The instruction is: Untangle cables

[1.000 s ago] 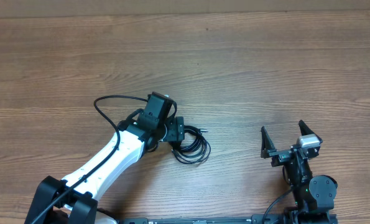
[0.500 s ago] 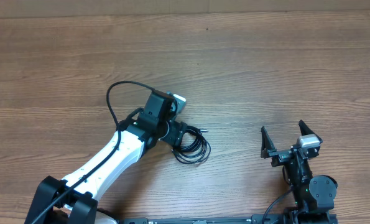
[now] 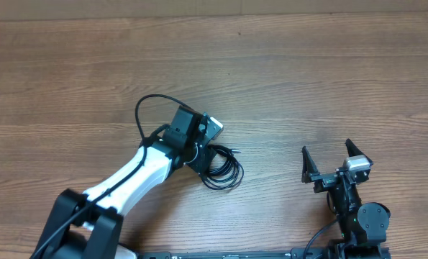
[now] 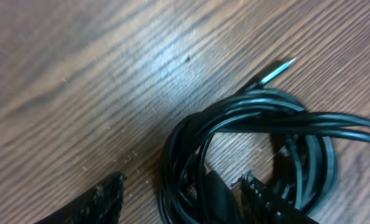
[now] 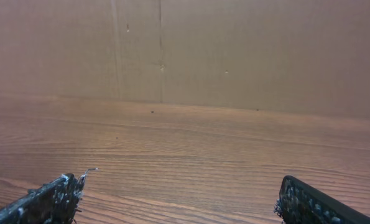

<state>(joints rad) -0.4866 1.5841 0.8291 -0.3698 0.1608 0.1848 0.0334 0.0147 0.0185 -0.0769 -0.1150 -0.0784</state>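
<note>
Across the wooden table [image 3: 329, 79] the biggest change is happening in the left arm [image 3: 138, 176]: compared with a second ago it is swinging its forearm round toward the right, its shoulder is sitting further in, and the thick wire looping off its elbow is now arching higher and nearer the wrist than before. The wrist itself is turning, so its pale camera housing is now showing just above the coil instead of up and to the left of it. The right arm is not taking part; it is parked at the near right edge exactly where it was, and the right gripper [image 3: 336, 160] is standing with its jaws spread wide over bare wood, holding nothing. The cables [image 3: 224, 171] are lying in one small tangled bundle left of centre, and they are showing no shift from the earlier frames, so nothing is being pulled yet. The left gripper [image 4: 181, 183] is working in over the bundle's left side, its jaws narrowing but apart: in the wrist view one of its fingers [image 4: 101, 202] is resting outside the loops on bare wood while the other is sitting inside the coil, with several strands running between them and a gap showing. That reads as a grasp being set up rather than made, so the untangling looks barely begun. One metal-tipped plug [image 4: 278, 68] is poking free beyond the coil.
</note>
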